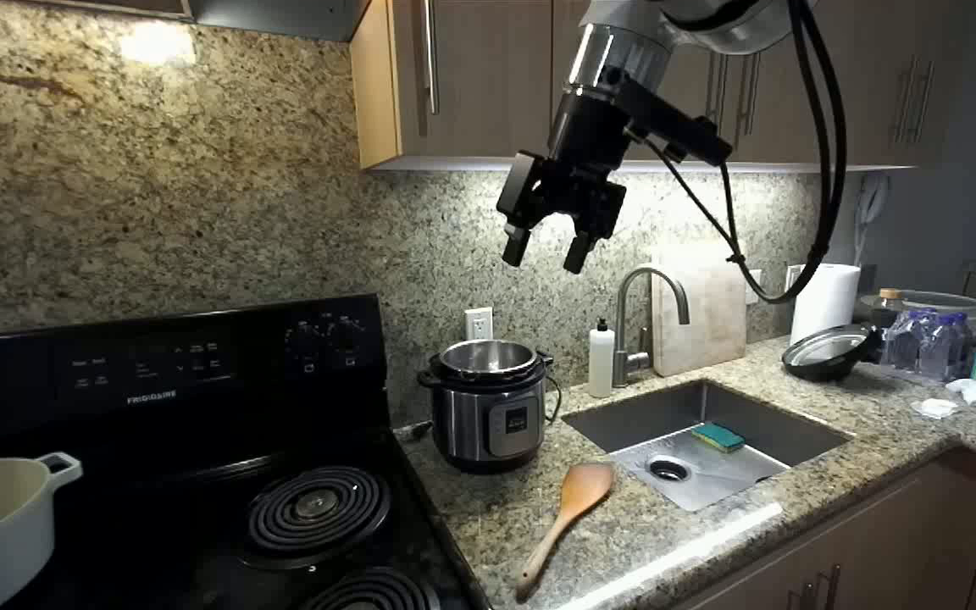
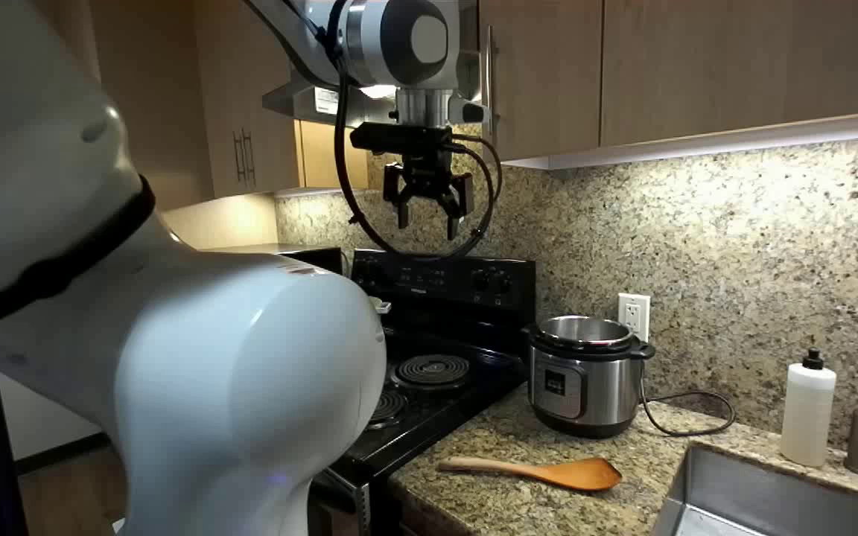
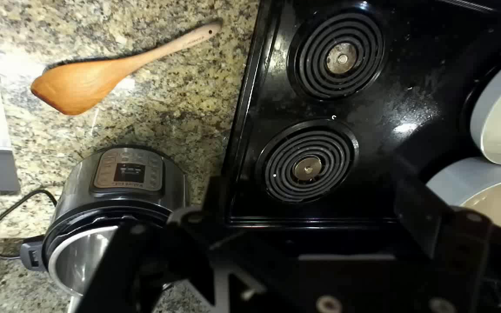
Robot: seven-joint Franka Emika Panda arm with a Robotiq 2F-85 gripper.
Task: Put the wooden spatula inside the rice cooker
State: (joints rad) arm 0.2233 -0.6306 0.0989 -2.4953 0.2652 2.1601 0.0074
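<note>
Spatula [image 1: 571, 510], wooden, orange-brown, lying flat on the granite counter [image 1: 496, 517] between the Frigidaire stove [image 1: 200, 517] and the sink [image 1: 640, 419]; rounded head toward the sink, slim handle toward the stove. Nearer the backsplash [image 1: 429, 237], apart from the spatula, the rice cooker [image 1: 488, 415] stands upright: steel body, black base, small front panel, top open so the shiny inner pot [image 1: 488, 356] shows. Black cord [image 2: 690, 433] loops on the counter beside it. I see the robot arm [image 2: 250, 380] loom over the work; its jaws hang well above spatula and cooker, pointing down, released, black fingers [image 1: 516, 246] spread apart with only air between. In the sink, a green-and-yellow sponge [image 1: 718, 437] lies near the drain [image 1: 668, 468]. Along its back edge: white pump bottle [image 1: 601, 363], curved metal faucet [image 1: 622, 339], pale cutting board [image 1: 698, 309] propped against the backsplash. Farther along the counter, a paper towel roll [image 1: 827, 309] stands on end; past it, clear bottles [image 1: 939, 352] with purple caps bunch together. On the stove I count two coil burners [image 3: 307, 168] on the side nearest the spatula, and across from them a white pot [image 1: 9, 542] with a loop handle turned the cooker's way.
</note>
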